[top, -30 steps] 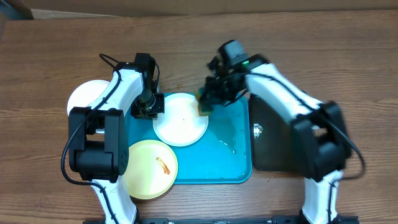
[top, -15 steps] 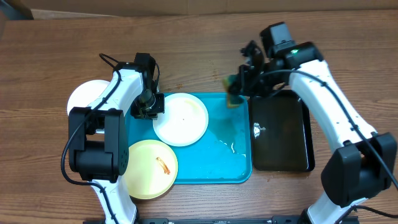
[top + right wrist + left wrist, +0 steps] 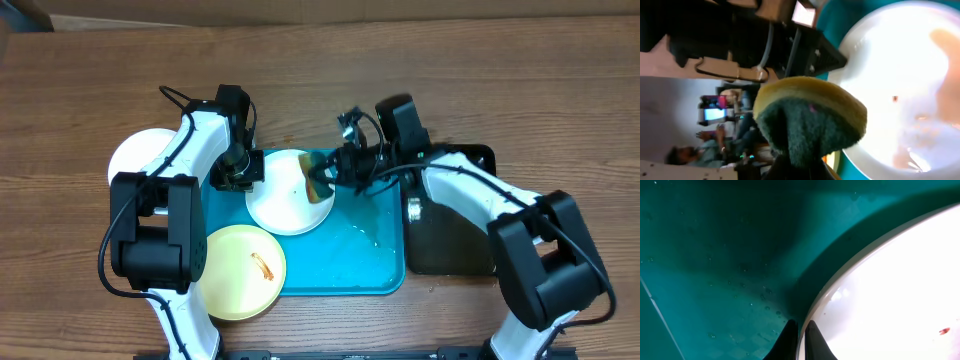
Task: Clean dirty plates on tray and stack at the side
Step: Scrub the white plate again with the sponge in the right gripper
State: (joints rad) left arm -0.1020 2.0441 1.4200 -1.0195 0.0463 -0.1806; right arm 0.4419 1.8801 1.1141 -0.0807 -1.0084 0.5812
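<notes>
Left tool: held closed on the rim of white plate in the tray, unmoved.
Right tool: closed on sponge, brought back from the tray's right corner to that plate's edge.
Yellow plate: overlapping tray's near left corner.
Second white plate: on counter beside tray.

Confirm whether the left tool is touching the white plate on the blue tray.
Touching. The left wrist view shows the left tool shut on the rim of the white plate, one finger on each side of it.
</notes>
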